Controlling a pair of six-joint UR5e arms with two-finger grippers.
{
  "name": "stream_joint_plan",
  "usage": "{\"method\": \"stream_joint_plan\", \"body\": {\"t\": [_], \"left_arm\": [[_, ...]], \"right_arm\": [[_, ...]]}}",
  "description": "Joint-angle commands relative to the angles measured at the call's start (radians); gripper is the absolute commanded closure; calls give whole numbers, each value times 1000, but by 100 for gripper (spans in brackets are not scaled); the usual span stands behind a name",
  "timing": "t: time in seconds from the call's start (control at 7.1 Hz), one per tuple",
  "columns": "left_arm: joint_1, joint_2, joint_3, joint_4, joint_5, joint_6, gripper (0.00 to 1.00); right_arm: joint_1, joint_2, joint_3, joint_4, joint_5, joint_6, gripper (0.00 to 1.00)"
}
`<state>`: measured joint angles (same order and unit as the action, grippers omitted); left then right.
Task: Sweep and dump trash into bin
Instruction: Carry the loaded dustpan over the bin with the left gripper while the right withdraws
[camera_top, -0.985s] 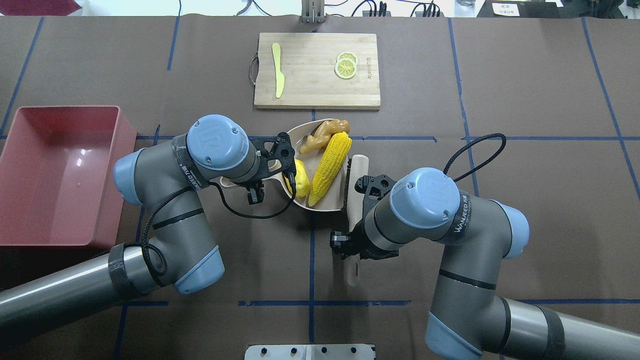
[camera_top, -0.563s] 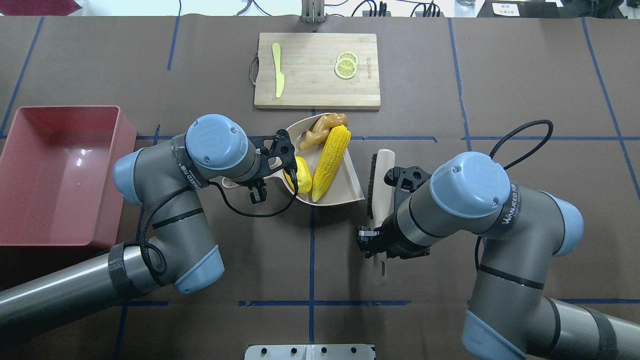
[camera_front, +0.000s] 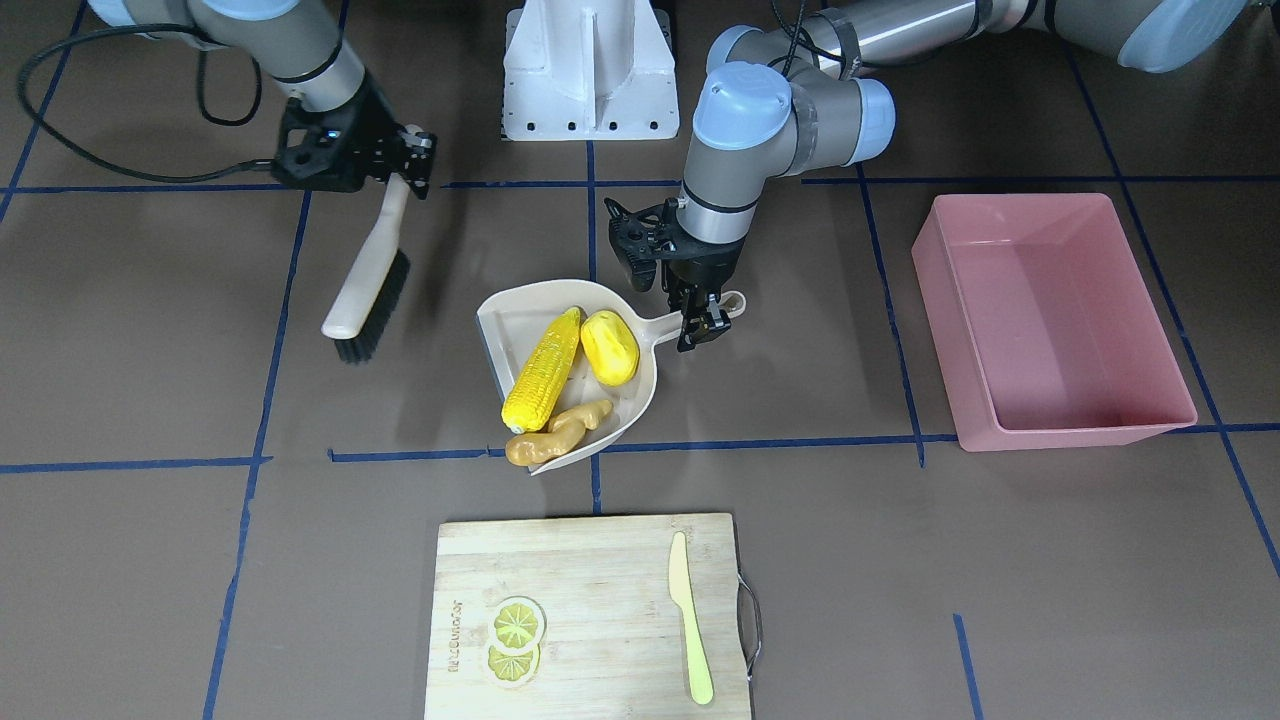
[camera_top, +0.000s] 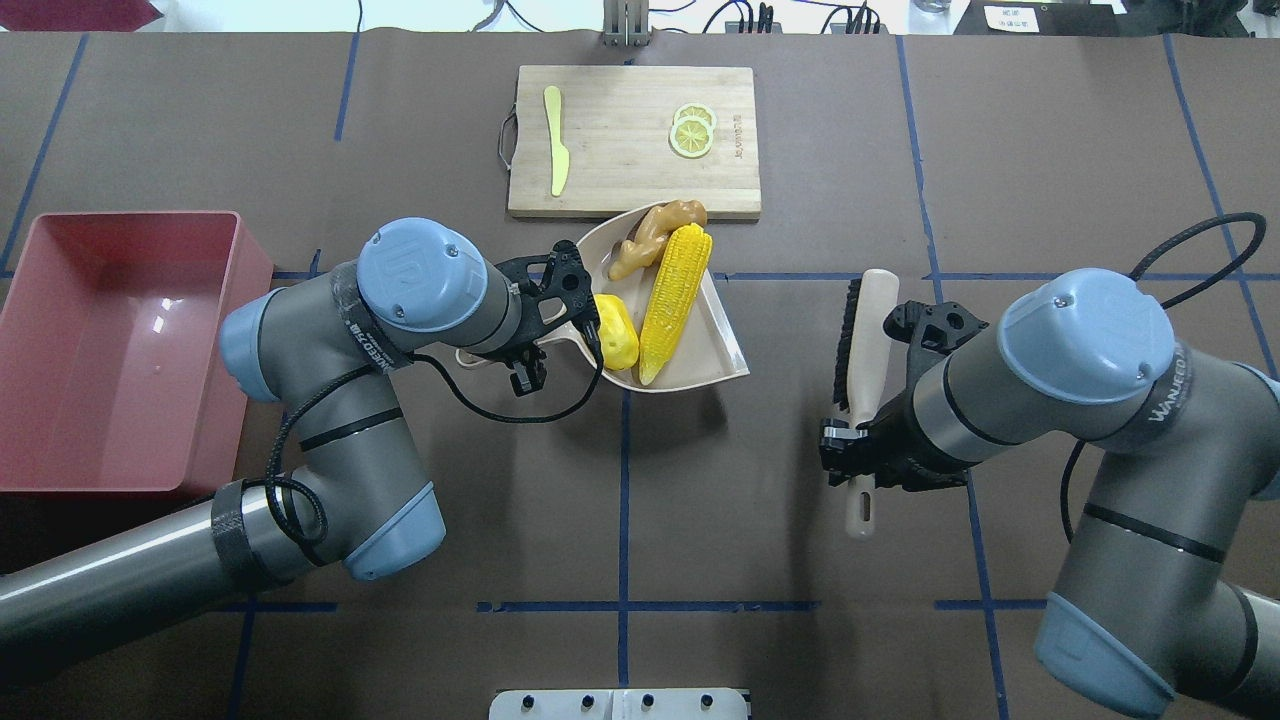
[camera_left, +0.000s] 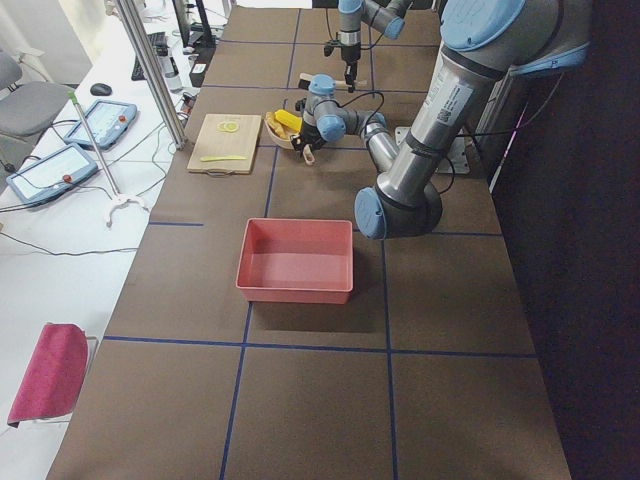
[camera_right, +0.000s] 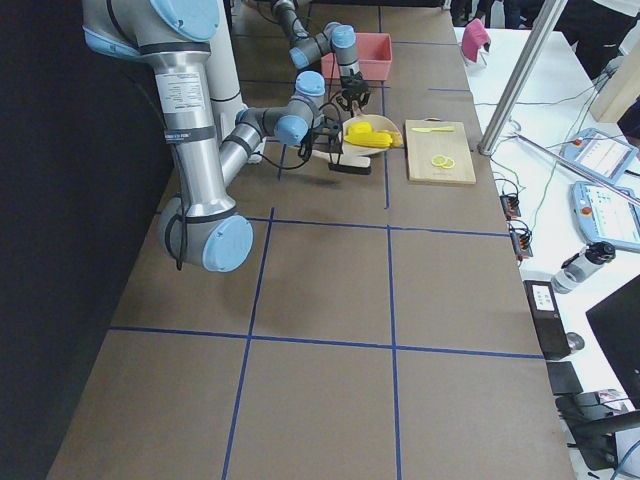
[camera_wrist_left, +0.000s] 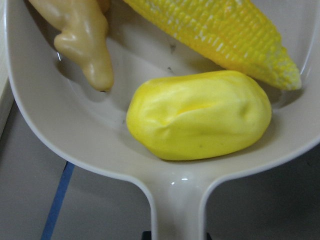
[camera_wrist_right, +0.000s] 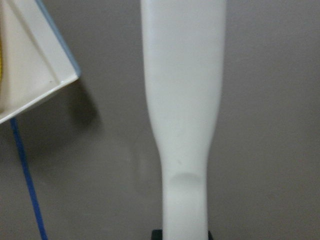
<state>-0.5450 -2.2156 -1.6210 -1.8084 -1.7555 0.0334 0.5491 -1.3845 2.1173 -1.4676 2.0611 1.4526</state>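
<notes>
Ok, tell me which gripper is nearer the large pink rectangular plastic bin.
Left. The left gripper, shut on the handle of the beige plastic dustpan, is a short way from the bin. The right gripper, holding the beige bristle brush, is beyond the dustpan.

My brush (camera_wrist_right: 183, 100) handle runs up the middle; a dustpan (camera_wrist_right: 31, 62) corner shows upper left, not touching it.

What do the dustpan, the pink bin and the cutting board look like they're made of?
The dustpan is likely moulded plastic: beige, smooth, slightly glossy, with small highlights near its handle. The bin is probably plastic too: pink and shiny, with bright glare spots on its floor. The cutting board looks like wood or bamboo: pale, matt, with lengthwise strips of grain.
</notes>
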Motion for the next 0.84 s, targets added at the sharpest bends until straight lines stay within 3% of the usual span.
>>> {"method": "stream_joint_plan", "body": {"t": [0.0, 0.28, 0.7], "left_arm": [[-51, 57, -66, 3, -72, 5, 80], [-201, 152, -143, 3, -287, 69, 80], [-363, 432, -339, 1, -337, 308, 86]], "right_arm": [[61, -115, 27, 7, 11, -82, 100], [116, -221, 33, 13, 13, -249, 100], [159, -284, 21, 13, 11, -375, 100]]}}
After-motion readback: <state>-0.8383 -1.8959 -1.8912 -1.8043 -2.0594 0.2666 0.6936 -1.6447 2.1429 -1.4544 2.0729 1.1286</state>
